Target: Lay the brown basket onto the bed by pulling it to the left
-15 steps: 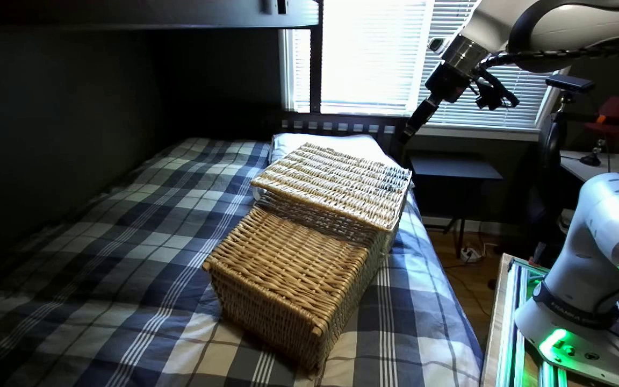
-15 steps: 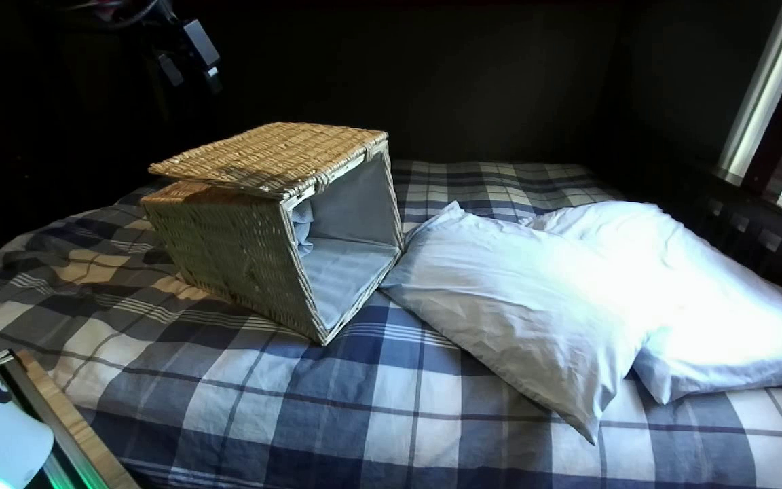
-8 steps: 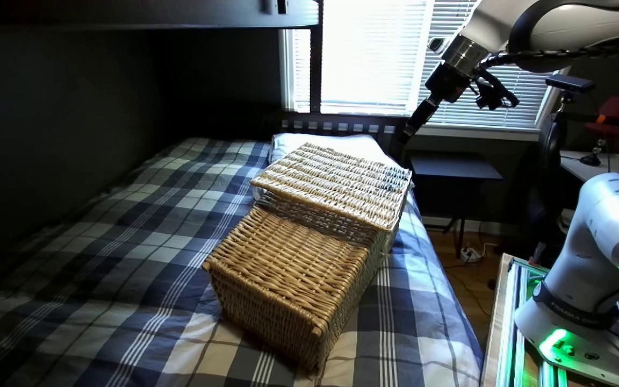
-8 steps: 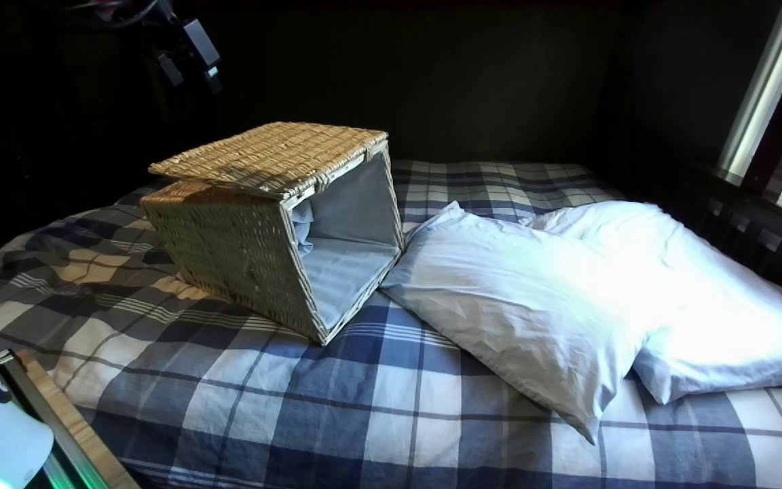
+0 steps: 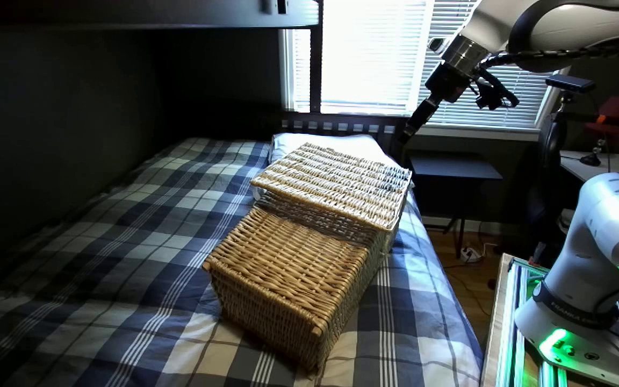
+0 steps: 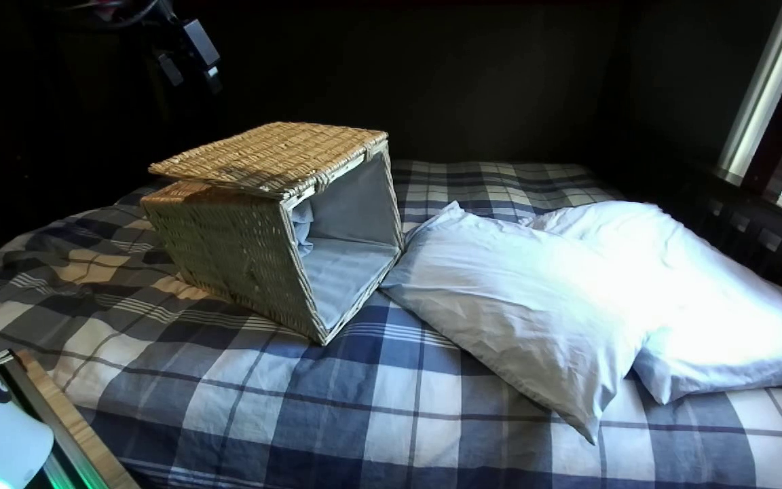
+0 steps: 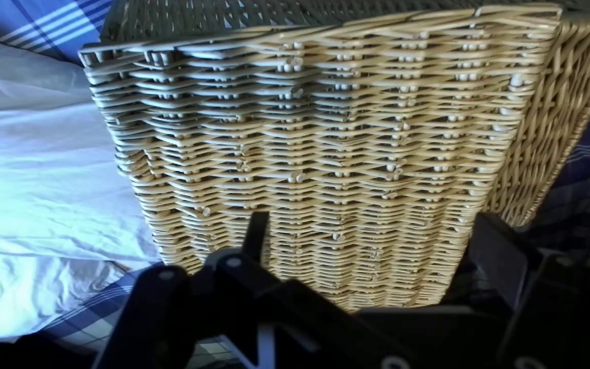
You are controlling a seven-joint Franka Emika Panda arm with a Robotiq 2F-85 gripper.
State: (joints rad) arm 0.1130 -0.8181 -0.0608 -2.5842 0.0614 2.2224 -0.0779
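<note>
The brown basket [image 5: 288, 263] lies on its side on the plaid bed [image 5: 143, 226], with its flap-like lid folded back over the upper side. In an exterior view the basket [image 6: 235, 251] shows its open mouth and pale lining, facing the white pillows on the bed [image 6: 337, 407]. My gripper [image 5: 406, 134] hangs in the air above the basket, apart from it. It also shows dimly in an exterior view [image 6: 191, 76]. In the wrist view the fingers of the gripper [image 7: 372, 225] are wide apart with nothing held; the basket's lid [image 7: 325, 128] fills the view beyond them.
White pillows [image 6: 520, 299] lie beside the basket's mouth. A dark upper bunk [image 5: 143, 13] overhangs the bed. A dark side table [image 5: 454, 165] stands past the bed's edge. The robot base [image 5: 573, 322] stands on a wooden stand beside the bed.
</note>
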